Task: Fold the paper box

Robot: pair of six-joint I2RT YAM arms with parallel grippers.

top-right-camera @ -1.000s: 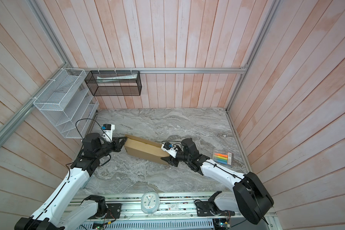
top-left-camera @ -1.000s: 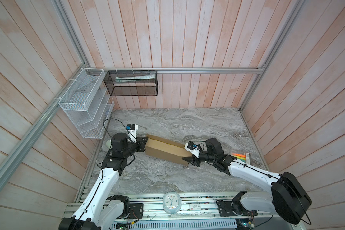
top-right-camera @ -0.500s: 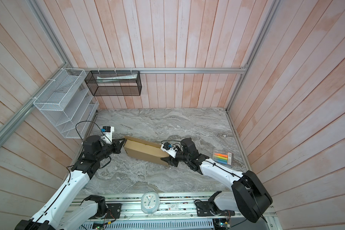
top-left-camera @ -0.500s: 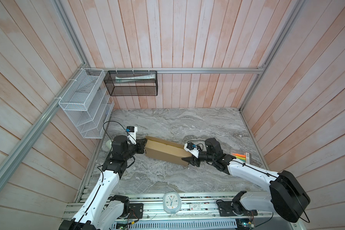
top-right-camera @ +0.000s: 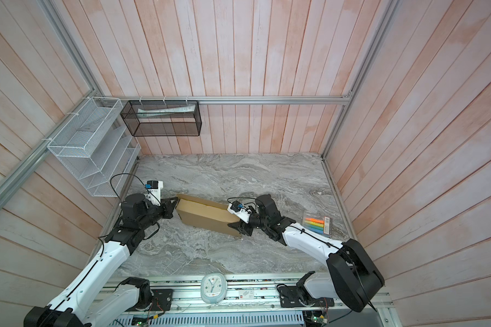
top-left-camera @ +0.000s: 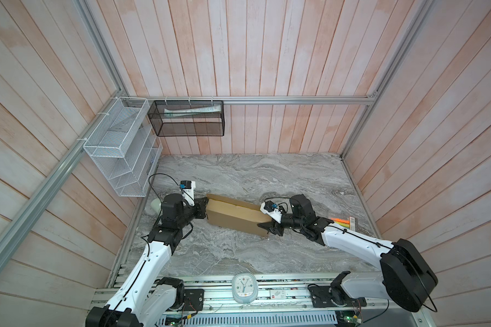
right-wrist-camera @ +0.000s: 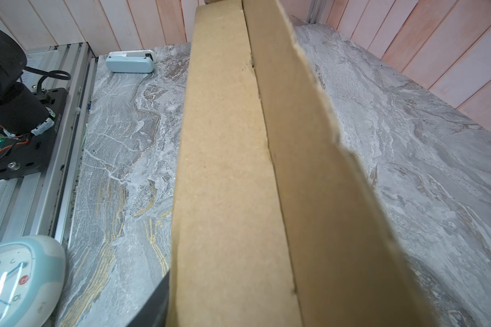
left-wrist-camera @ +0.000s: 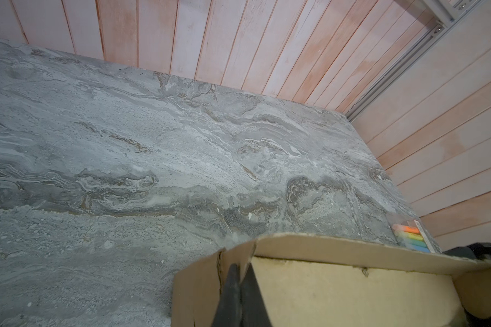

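Marble table [top-left-camera: 238, 175], paper box [top-left-camera: 233, 216]: left fingers [left-wrist-camera: 231, 297] closed on its wall; right fingers [top-left-camera: 263, 225] clamp it.

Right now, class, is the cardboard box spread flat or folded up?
Folded up: the cardboard box shows upright walls under a top panel. Lid fully tucked: cannot tell.

White arms [top-left-camera: 142, 270], black joints [top-left-camera: 170, 208], apparently black cables [right-wrist-camera: 50, 73]

We see the paper box [top-left-camera: 233, 216], plain brown cardboard folded into a long shallow shape. It lies slantwise on the tabletop [top-left-camera: 247, 175], and its lid flap seems slightly ajar.
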